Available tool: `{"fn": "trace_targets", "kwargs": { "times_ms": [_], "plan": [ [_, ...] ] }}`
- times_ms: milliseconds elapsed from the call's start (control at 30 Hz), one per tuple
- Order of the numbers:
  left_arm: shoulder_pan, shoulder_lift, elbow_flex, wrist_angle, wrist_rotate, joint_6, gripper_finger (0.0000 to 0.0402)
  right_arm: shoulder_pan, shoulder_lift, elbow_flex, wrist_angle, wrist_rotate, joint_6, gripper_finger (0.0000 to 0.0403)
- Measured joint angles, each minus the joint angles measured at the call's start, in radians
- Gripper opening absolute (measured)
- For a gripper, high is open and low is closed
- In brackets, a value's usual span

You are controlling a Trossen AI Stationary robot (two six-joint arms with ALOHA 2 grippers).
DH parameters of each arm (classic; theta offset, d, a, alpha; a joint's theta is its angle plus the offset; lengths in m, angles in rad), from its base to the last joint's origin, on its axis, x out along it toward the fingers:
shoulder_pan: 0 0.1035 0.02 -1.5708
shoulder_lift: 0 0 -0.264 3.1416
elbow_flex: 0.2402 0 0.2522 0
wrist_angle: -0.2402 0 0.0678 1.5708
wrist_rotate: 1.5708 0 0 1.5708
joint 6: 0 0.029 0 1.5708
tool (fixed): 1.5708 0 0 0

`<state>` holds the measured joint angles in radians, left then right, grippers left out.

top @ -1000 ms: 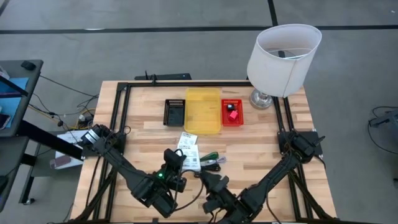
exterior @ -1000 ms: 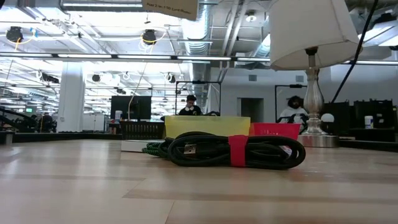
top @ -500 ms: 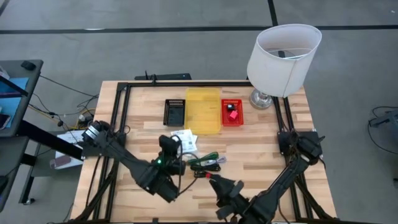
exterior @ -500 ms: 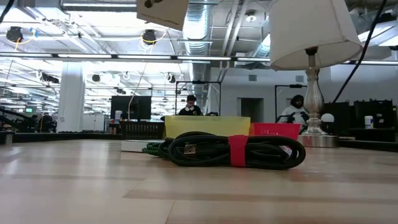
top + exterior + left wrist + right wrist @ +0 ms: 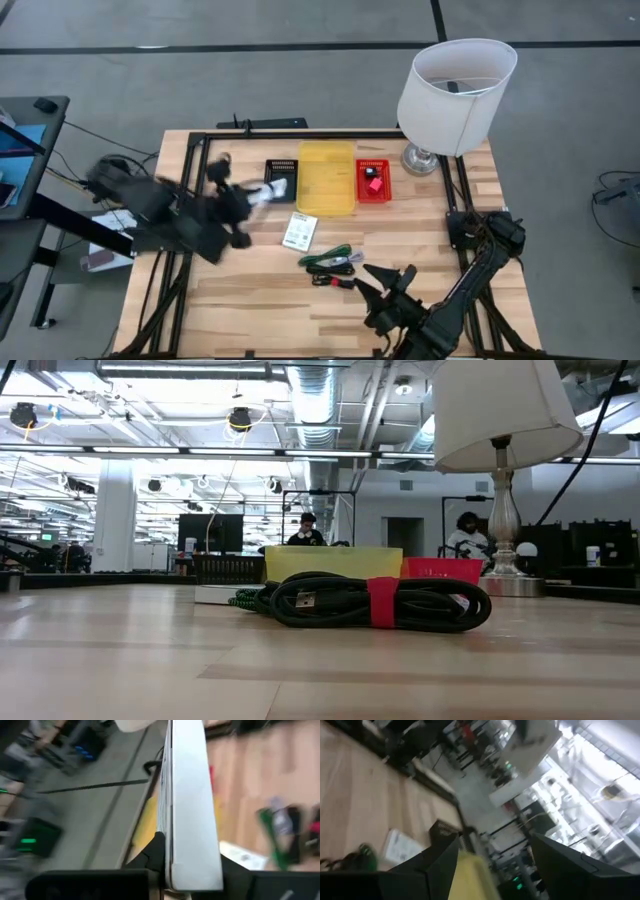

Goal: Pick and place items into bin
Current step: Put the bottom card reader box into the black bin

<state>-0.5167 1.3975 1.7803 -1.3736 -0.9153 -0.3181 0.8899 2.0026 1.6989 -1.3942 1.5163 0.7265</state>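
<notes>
A: What is the robot holding, and how will it handle?

B: In the left wrist view, the left end effector (image 5: 192,882) is clamped on the lower edge of a white flat pack (image 5: 189,805), seen edge-on. It looks thin, light and fairly stiff, so a pinch at one edge should carry it, though a smooth pack might slip or swing.

A: Where is that from overhead?

B: The high view places the pack (image 5: 264,192) at the left side of the surface (image 5: 240,280), just beside the black bin (image 5: 281,179); motion blur makes it hard to tell whether it is over the bin yet. A second white pack (image 5: 299,231) lies flat nearer the middle, beside a green-and-black cable bundle (image 5: 330,262). The right end effector (image 5: 385,284) hovers empty near the front edge, fingers spread wide.

A: And the low view?

B: Only it shows the black coiled cable (image 5: 378,601) with its red strap side-on: soft and floppy.
</notes>
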Motion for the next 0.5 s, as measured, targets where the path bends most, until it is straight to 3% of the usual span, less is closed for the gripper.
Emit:
{"fn": "trace_targets", "kwargs": {
  "times_ms": [200,500],
  "plan": [
    [0.114,-0.129,0.0,0.113,0.208,0.114,0.0031,-0.03,0.0,-0.03,-0.111,-0.095,0.176,0.0244],
    [0.364,-0.15,0.0,0.153,0.659,0.385,0.0031,-0.054,0.0,-0.096,-0.177,-0.102,0.315,0.0244]
  ]
}}
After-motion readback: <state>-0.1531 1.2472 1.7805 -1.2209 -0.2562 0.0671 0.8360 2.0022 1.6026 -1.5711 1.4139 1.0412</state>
